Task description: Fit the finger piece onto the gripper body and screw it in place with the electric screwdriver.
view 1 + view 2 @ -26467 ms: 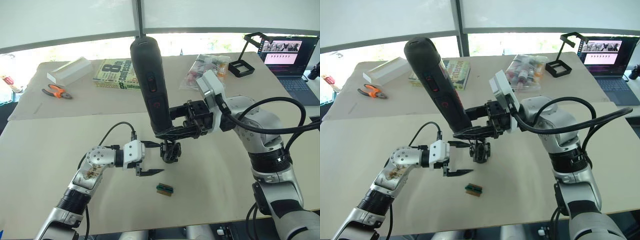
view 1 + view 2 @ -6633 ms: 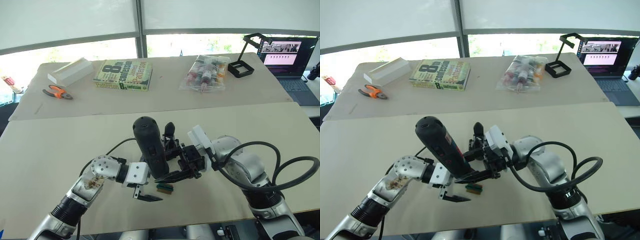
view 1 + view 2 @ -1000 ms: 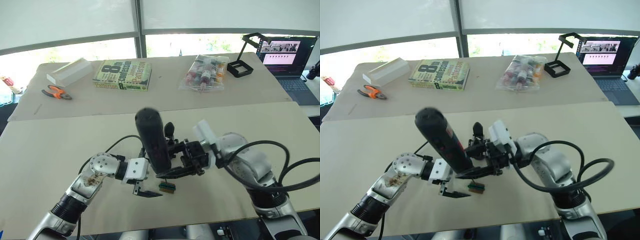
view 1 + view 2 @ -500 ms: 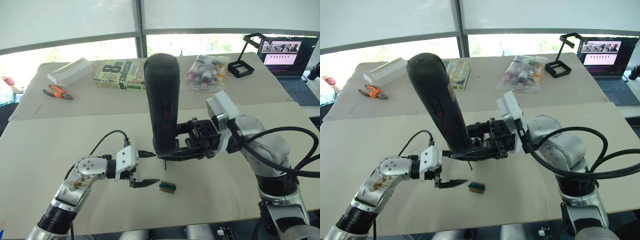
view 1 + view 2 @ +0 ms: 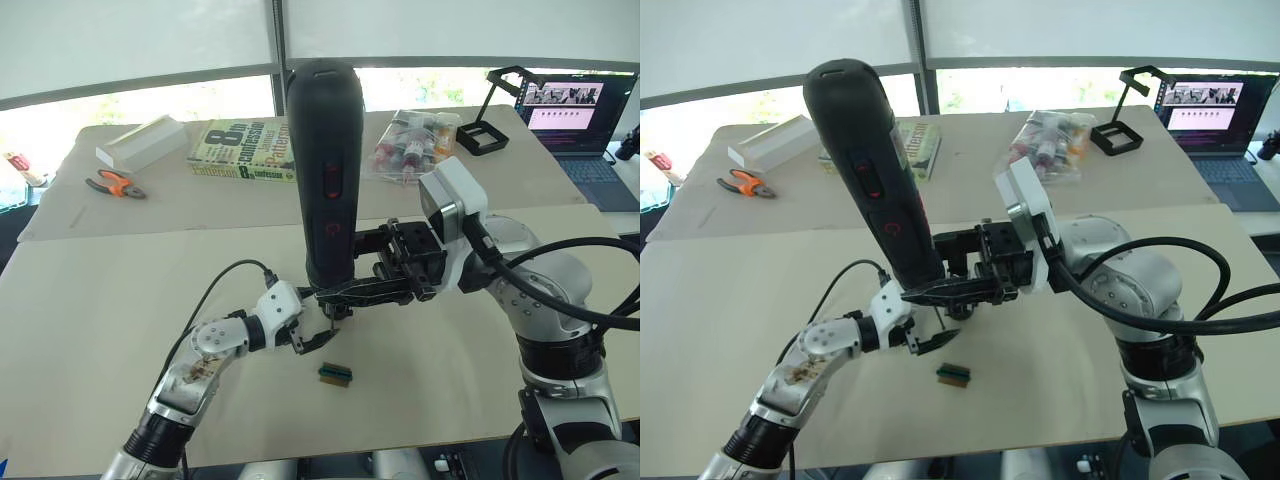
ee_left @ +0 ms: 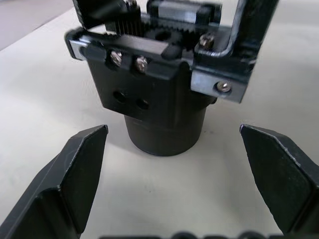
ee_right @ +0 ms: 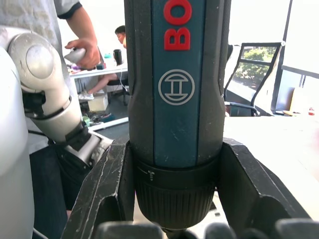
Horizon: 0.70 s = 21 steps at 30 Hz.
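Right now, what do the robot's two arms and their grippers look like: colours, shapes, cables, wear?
Both arms are silver-grey metal with black joint bands and rounded housings. The left arm is slimmer, with brownish wear on its round joint and a thin black cable looping to its white-cased left gripper. The right arm is bulkier, with thick black cables; its right gripper has a white box. Each gripper has two black pointed fingers.

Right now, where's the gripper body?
The gripper body stands on the table near its centre, between the open left gripper's jaws, under the screwdriver held upright by the right gripper.
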Tool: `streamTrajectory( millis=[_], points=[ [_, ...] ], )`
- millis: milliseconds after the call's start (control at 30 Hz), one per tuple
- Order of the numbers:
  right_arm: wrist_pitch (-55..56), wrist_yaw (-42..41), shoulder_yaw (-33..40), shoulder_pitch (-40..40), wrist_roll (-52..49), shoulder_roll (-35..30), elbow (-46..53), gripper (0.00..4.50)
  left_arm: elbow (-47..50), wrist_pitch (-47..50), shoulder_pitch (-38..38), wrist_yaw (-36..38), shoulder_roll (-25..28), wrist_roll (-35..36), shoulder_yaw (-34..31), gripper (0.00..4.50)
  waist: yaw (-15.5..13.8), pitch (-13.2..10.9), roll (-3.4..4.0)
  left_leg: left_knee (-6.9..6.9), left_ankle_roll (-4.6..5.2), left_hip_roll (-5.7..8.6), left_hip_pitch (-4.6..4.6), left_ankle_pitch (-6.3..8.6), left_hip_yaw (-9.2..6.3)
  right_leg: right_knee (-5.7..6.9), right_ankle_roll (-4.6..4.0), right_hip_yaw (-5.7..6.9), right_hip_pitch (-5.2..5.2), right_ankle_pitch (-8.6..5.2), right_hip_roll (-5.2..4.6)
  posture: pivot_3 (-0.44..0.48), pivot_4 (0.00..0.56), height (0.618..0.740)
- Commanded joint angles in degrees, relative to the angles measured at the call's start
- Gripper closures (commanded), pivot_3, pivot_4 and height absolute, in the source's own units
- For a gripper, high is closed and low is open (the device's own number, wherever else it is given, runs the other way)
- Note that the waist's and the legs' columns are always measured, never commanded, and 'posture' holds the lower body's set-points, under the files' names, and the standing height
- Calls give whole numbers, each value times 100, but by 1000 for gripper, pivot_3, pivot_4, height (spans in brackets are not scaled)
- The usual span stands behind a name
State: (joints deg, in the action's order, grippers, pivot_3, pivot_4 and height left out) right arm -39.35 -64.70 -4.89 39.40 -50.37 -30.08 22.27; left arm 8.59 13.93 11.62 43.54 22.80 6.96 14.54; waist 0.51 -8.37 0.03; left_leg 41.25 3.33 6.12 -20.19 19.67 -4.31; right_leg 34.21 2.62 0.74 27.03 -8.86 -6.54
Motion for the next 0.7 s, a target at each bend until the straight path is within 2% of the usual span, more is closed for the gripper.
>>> streamTrajectory(
  millis=[33, 200, 300, 400, 633, 700],
  points=[
    [17, 62, 253, 213, -241, 26, 134, 2607, -173, -140, 243, -174, -275, -77, 110, 0, -12, 0, -1, 1, 0, 1, 0, 0, 0, 0, 0, 0, 0, 0, -1, 0, 150, 740],
    [27, 95, 244, 235, -246, 16, 133, 2607, -447, -144, 358, -417, -586, -178, 169, 0, 1, 1, -1, 1, 0, 0, 0, 0, 0, 0, 1, 0, 0, 0, 0, 0, 150, 740],
    [25, 114, 245, 253, -242, 6, 133, 2607, -616, -310, 395, -351, -599, -237, 238, 749, 0, 1, -1, 2, 0, 0, 0, 0, 0, 2, 1, 0, 0, 0, 0, 0, 150, 740],
    [15, 120, 265, 278, -258, -11, 135, 2607, -800, -607, 548, -17, -480, -169, 241, 2128, -3, 1, -1, 3, 0, 0, 0, 0, 0, 1, 0, -1, -1, 0, 0, 0, 150, 740],
    [-29, 130, 332, 424, -341, -45, 138, 2607, -1735, -1345, 1455, 1536, -359, 231, 340, 2115, 1, 0, -2, 2, 0, 2, -3, 0, 0, 0, 0, 2, 2, 0, 0, 0, 150, 740],
    [-68, 161, 342, 473, -380, -32, 169, 2607, -2144, -1422, 1778, 1770, -412, 165, 393, 2115, -10, 0, -3, 6, 1, 5, -5, 0, 0, -2, 1, 6, 1, 1, -2, 0, 150, 740]
  ],
)
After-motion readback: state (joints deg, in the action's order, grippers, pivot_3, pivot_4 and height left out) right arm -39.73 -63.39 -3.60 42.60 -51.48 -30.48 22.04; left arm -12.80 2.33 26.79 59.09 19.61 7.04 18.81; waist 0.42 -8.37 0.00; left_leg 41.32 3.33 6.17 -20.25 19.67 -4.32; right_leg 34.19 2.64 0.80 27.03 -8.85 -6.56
